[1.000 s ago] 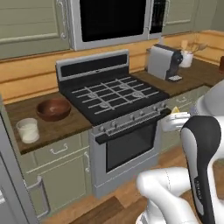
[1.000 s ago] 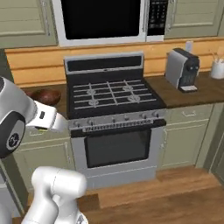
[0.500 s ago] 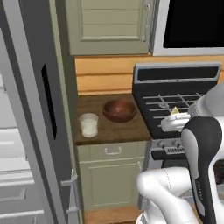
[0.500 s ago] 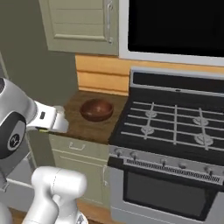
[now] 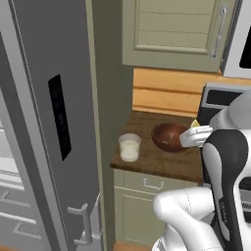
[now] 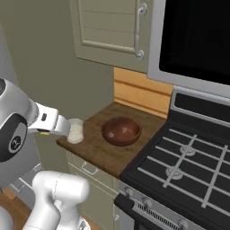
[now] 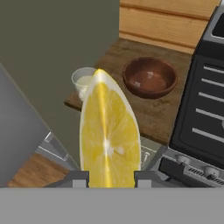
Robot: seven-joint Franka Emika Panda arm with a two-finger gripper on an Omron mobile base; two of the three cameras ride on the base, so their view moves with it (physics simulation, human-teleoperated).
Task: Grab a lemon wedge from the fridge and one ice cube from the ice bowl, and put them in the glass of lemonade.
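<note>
1. Hand view: the lemon wedge (image 7: 109, 135) stands upright between the two finger tips, its cut face toward the camera and its point up. The gripper (image 7: 111, 177) is clamped on the lemon wedge, one dark tip on each flank at its base.
2. Beyond the wedge, the glass of lemonade (image 7: 85, 81) sits near the left edge of the wooden counter (image 7: 144, 109), with a brown bowl (image 7: 150, 77) to its right, close but apart.
3. Left base view: the glass (image 5: 130, 147) stands near the counter's front left corner, the bowl (image 5: 169, 136) just beside it.
4. The fridge (image 5: 54, 122) door stands open left of the counter, beyond the tall green panel walling that side.
5. Right base view: the stove (image 6: 188, 166) borders the counter on the right; bare wood lies in front of the bowl (image 6: 121, 130).
</note>
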